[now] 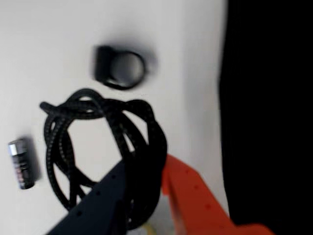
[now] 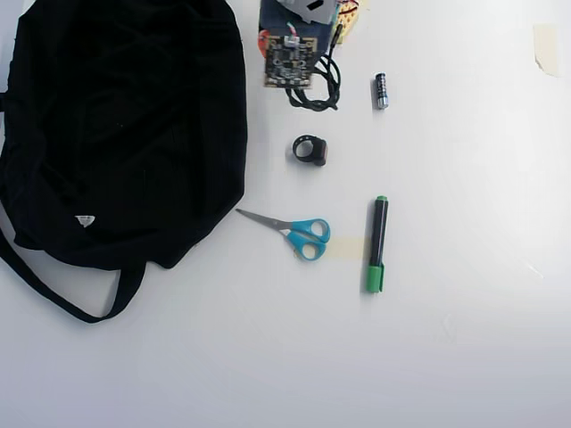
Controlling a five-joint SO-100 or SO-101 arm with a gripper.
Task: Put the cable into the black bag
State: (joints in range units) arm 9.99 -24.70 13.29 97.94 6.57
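White tabletop (image 2: 464, 357) carries everything. At its top edge in the overhead view, the coiled thin black cable (image 1: 117, 142) lies under the arm, the gripper (image 1: 144, 188) clamping the coil with one dark and one orange finger. The large floppy black cloth bag (image 2: 125, 125) sprawls leftward; a chunky black ring (image 2: 310, 150) and small battery (image 2: 381, 91) lie near.

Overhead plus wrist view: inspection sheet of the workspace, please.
Surface: white table, bits of tape on it.
Job's things: coiled thin black cable held in the gripper; large floppy black cloth bag at left in the overhead view.
Clutter: chunky black ring, small battery, blue-handled scissors, green-capped marker.
Grippers: gripper closed, fingers pinching the coil.
Cables: arm wiring by its circuit board.
Surroundings: nothing seen.
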